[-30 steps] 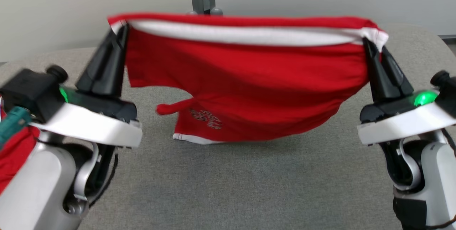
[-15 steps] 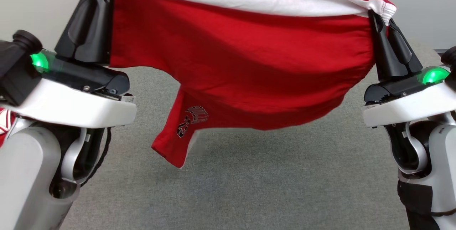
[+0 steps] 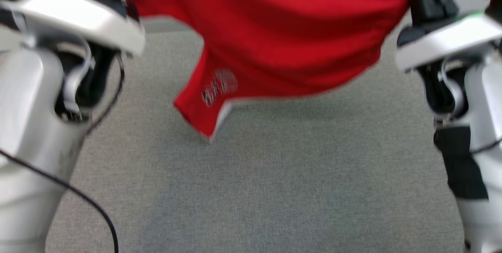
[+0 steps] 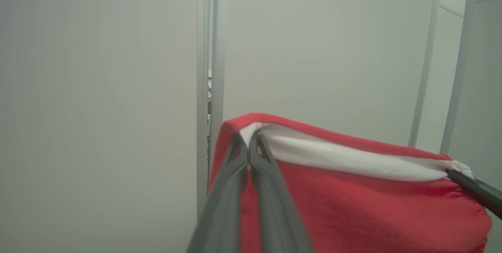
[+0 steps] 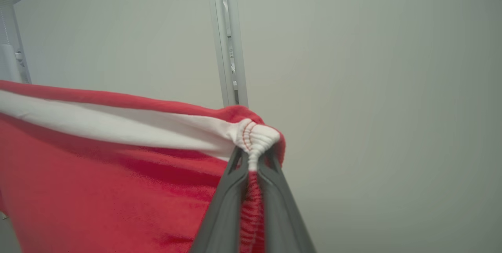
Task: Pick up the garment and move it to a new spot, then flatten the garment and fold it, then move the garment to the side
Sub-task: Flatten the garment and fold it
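- The left gripper [image 4: 248, 143] is pinched fully closed on the garment [image 4: 353, 213], at the leg-hem end of its white side stripe. The fingers press together with the cloth caught at their tips.
- The right gripper [image 5: 251, 161] is clamped nearly as tight on the waist end of the stripe. The elastic bunches into a white knot just above its fingertips, and a strip of red cloth runs down between the fingers.
- In the left wrist view, a dark finger of the right gripper shows at the far end of the stripe, by the right edge.
- The garment is a pair of red shorts, hanging stretched between the two grippers. The striped side is taut along the top and the body sags below it.
- In the blurred head view, one leg with a pale print [image 3: 219, 86] hangs lowest, left of centre, over the grey table [image 3: 274, 198]. Whether its tip touches the table cannot be told.
- The pale forearms [image 3: 35, 100] stand at either edge of the head view, and a black cable [image 3: 78, 198] crosses the left one.
- Behind the garment is a plain pale wall [image 4: 98, 88] with a grey upright post [image 5: 229, 41].
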Controlling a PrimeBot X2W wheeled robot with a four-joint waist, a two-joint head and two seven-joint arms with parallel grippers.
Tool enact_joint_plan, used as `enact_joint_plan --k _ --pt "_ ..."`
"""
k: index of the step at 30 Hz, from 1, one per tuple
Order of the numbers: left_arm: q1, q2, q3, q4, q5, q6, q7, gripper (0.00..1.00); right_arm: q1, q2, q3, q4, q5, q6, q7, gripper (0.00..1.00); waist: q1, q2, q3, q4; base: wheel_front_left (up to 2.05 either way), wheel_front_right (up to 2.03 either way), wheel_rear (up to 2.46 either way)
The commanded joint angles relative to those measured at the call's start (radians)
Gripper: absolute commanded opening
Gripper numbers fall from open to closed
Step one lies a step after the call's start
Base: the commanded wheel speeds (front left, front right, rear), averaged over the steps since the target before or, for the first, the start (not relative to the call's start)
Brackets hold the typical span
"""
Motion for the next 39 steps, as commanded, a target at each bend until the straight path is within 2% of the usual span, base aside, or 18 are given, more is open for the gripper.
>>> enact_joint_plan --k 1,7,12,13,19,23,26,30,39 --pt "-0.077 -0.012 0.009 0.069 0.004 -0.017 -0.021 0.0 -0.075 -0.011 0.008 0.061 0.008 0.0 -0.03 0.0 0.0 0.0 0.057 0.005 0.0 0.0 0.0" --pt "-0.313 -0.072 0.026 0.35 0.008 -0.074 -0.086 0.0 -0.321 -0.006 0.049 0.312 0.042 0.0 -0.152 0.0 0.0 0.0 0.164 0.012 0.0 0.0 0.0" --pt "-0.48 -0.112 0.026 0.578 0.017 -0.127 -0.144 0.0 -0.492 0.002 0.074 0.499 0.053 -0.001 -0.211 0.0 0.0 0.0 0.223 0.016 0.0 0.0 0.0" --pt "-0.48 -0.112 0.026 0.578 0.017 -0.127 -0.144 0.0 -0.492 0.002 0.074 0.499 0.053 -0.001 -0.211 0.0 0.0 0.0 0.223 0.016 0.0 0.0 0.0" --pt "-0.582 -0.159 -0.001 0.783 0.028 -0.199 -0.218 0.0 -0.595 0.012 0.074 0.633 0.026 -0.001 -0.225 0.0 0.0 0.0 0.292 0.032 0.0 0.0 0.0" --pt "-0.537 -0.188 -0.029 0.867 0.04 -0.238 -0.275 0.0 -0.549 0.024 0.112 0.655 0.017 -0.001 -0.225 0.0 0.0 0.0 0.319 0.042 0.0 0.0 0.0" --pt "-0.469 -0.208 -0.044 0.877 0.043 -0.257 -0.305 0.0 -0.483 0.026 0.138 0.638 0.041 -0.001 -0.225 0.0 0.0 0.0 0.325 0.046 0.0 0.0 0.0" --pt "-0.34 -0.214 -0.047 0.818 0.052 -0.27 -0.322 0.0 -0.365 0.017 0.169 0.586 0.103 0.0 -0.225 0.0 0.0 0.0 0.319 0.051 0.0 0.0 0.0" --pt "0.144 -0.175 -0.001 0.444 0.108 -0.214 -0.325 0.0 0.004 -0.032 0.256 0.385 0.227 0.0 -0.225 0.0 0.0 0.0 0.212 0.057 0.0 0.0 0.0"
